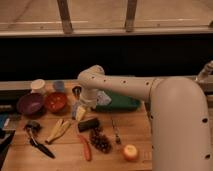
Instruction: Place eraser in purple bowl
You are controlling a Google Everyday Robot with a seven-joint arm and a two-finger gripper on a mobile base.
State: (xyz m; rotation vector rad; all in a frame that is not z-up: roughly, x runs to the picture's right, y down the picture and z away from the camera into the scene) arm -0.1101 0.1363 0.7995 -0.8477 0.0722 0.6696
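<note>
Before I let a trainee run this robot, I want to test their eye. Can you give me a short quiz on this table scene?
1. True or false: the eraser already lies in the purple bowl.
2. What stands right beside the purple bowl? A) orange-red bowl B) green bowl C) white bowl
3. Fill in: the gripper hangs between the orange-red bowl and the ___.

Key: 1 false; 2 A; 3 green tray.
</note>
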